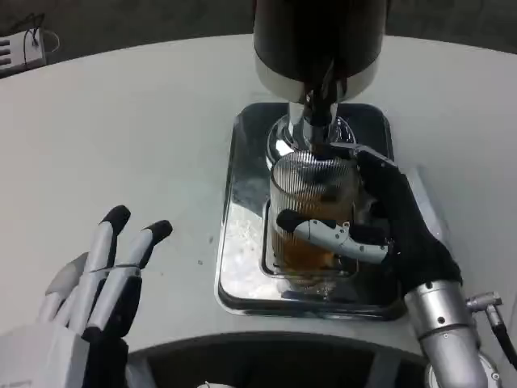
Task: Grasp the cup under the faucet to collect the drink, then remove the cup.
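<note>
Centre-right of frame, on the steel tray [234, 267]: right hand [388, 230] wrapped around the ribbed cup [311, 206] of amber drink beneath the faucet [317, 109]; filling apparently done, withdrawal level next; left hand [93, 299], lower left over the desk [121, 145], fingers spread, empty.

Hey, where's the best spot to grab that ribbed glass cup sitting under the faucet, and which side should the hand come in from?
Grip the cup around its ribbed side wall at mid-height, coming from the robot's right, as the right hand does now. The faucet sits directly above the rim, blocking a top grasp, and the cup holds amber drink, so it likely needs to stay upright. The tray leaves the sides open.
</note>
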{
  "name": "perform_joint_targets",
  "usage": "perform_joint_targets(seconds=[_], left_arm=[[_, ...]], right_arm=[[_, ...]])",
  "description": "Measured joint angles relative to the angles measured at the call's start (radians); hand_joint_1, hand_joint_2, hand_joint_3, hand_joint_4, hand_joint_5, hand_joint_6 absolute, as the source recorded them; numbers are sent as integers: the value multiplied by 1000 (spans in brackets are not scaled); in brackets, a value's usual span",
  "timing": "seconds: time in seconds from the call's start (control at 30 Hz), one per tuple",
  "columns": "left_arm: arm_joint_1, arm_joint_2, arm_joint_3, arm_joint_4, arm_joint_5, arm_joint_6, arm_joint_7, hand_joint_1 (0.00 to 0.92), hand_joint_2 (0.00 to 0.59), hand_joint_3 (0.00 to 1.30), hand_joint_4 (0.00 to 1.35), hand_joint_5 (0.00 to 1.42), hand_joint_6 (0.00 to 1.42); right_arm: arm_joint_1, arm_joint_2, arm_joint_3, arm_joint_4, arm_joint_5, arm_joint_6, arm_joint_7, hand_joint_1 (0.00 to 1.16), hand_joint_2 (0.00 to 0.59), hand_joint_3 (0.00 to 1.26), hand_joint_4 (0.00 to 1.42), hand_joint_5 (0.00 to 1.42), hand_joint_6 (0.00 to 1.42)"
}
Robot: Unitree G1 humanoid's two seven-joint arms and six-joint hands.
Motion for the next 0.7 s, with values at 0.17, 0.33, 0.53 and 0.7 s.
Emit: perform_joint_targets(seconds=[0.17, 0.33, 0.53, 0.7], left_arm=[[-7, -5, -4, 0, 1, 0, -7, 0, 135, 187, 17, 258, 124], [-10, -7, -7, 0, 1, 0, -8, 0, 134, 187, 17, 254, 124], [-5, -7, -7, 0, 1, 0, -8, 0, 133, 183, 17, 249, 124], [-5, -7, -8, 0, 1, 0, -8, 0, 133, 180, 17, 247, 124]], right_arm=[[58, 1, 4, -66, 10, 0, 15, 1162, 87, 788, 936, 1160, 1424], [90, 4, 16, -112, 10, 0, 29, 1162, 87, 794, 937, 1171, 1424], [110, 6, 22, -152, 9, 0, 36, 1162, 80, 802, 948, 1160, 1424], [143, 6, 25, -199, 8, 1, 43, 1162, 80, 803, 948, 1160, 1424]])
